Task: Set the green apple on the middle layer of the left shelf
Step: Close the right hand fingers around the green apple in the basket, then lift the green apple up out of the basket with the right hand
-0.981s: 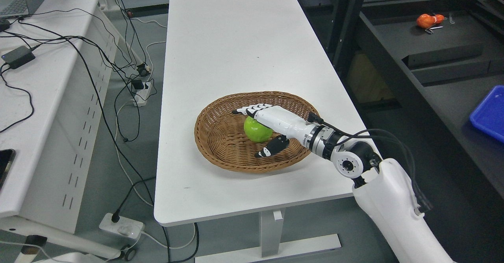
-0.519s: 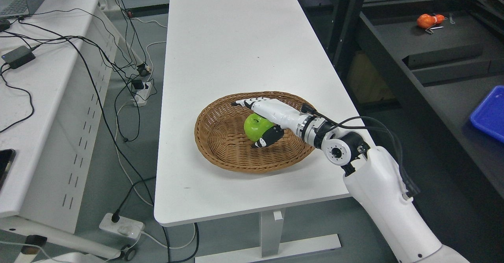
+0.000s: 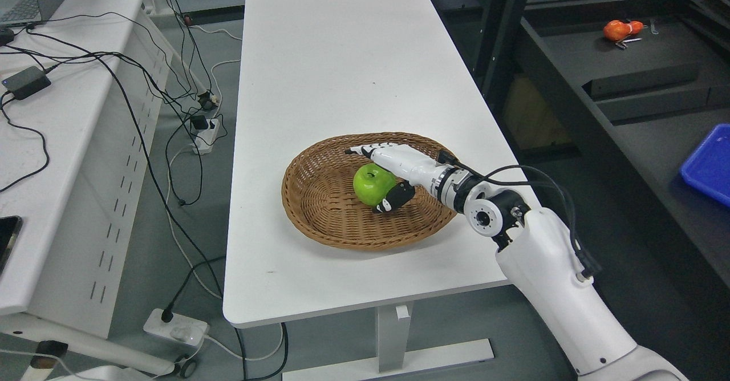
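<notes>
Fingers [image 3: 365, 150] of the right hand [image 3: 393, 167] lie stretched along the far side of the green apple [image 3: 373, 185], black-tipped thumb [image 3: 393, 198] curled in on the near side. Partly closed around the fruit, touching or very nearly; a firm hold cannot be confirmed from this angle.

Head view, the only one:
- Apple sits inside the wicker basket [image 3: 319, 198], near its centre, stem dimple up. Basket on the white bench [image 3: 342, 73], toward the near end.
- Apple looks smooth and glossy: likely slippery, rigid, light enough for one hand. Round, so it may roll out of a shallow pinch. Best taken across its widest girth, thumb opposing fingers, palm close behind.
- Right arm enters from lower right, forearm angled up and left, wrist low over the basket rim, palm facing left.
- Left arm not visible.
</notes>
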